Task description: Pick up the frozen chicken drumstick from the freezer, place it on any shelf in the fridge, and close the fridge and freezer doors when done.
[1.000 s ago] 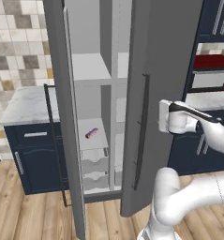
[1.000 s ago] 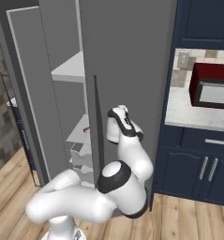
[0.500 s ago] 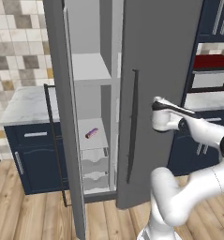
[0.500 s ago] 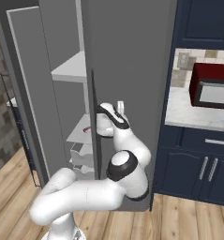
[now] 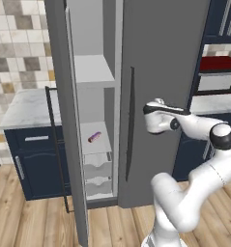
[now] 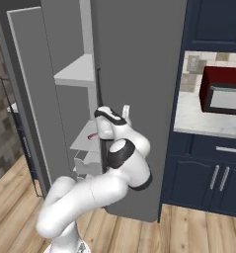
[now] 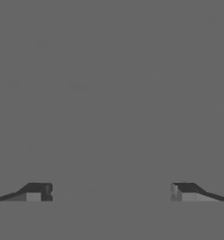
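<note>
Left base view: the freezer [image 5: 95, 120] stands open, its narrow door [image 5: 64, 120] swung out to the left, a pink-purple bar [image 5: 94, 137] lying on a white shelf above the drawers [image 5: 97, 171]. The drumstick cannot be made out anywhere. The wider fridge door [image 5: 160, 87] is shut (black handle [image 5: 130, 123] at its left edge). The tool [image 7: 111, 192] is open and empty, fingertips [image 7: 38, 191] wide apart, facing plain grey door.
</note>
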You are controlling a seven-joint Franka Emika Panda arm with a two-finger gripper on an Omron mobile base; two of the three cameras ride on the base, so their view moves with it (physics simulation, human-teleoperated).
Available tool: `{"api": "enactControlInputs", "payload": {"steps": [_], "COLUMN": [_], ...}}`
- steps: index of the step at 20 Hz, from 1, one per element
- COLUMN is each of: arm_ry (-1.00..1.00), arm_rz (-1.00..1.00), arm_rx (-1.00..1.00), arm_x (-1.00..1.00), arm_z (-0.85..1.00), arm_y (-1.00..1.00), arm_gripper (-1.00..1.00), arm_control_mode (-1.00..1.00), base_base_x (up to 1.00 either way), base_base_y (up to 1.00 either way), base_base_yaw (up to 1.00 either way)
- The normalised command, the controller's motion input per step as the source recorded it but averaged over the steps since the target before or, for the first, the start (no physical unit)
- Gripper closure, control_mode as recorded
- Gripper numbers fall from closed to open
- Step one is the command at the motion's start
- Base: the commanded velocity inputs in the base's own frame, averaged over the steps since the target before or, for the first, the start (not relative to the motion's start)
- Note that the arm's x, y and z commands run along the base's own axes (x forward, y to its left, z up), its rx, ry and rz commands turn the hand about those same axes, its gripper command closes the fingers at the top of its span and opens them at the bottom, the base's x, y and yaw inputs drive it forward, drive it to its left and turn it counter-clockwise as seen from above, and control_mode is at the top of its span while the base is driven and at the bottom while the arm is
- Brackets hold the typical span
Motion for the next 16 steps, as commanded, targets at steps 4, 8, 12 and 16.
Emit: {"api": "enactControlInputs", "payload": {"steps": [4, 8, 12, 16], "arm_ry": [0.18, 0.21, 0.19, 0.07], "arm_rz": [-0.17, -0.16, -0.17, -0.11], "arm_rx": [0.0, 0.0, 0.0, 0.01], "arm_x": [0.26, 0.21, 0.14, -0.7], "arm_z": [0.08, 0.06, 0.0, 0.06], "arm_y": [-0.02, -0.02, 0.0, -0.24], "arm_gripper": [-1.0, -1.0, -1.0, -1.0], "arm_control_mode": [-1.0, -1.0, -1.0, -1.0], "base_base_x": [0.0, 0.0, 0.0, 0.0], "base_base_y": [0.0, 0.0, 0.0, 0.0], "base_base_yaw": [0.0, 0.0, 0.0, 0.0]}}
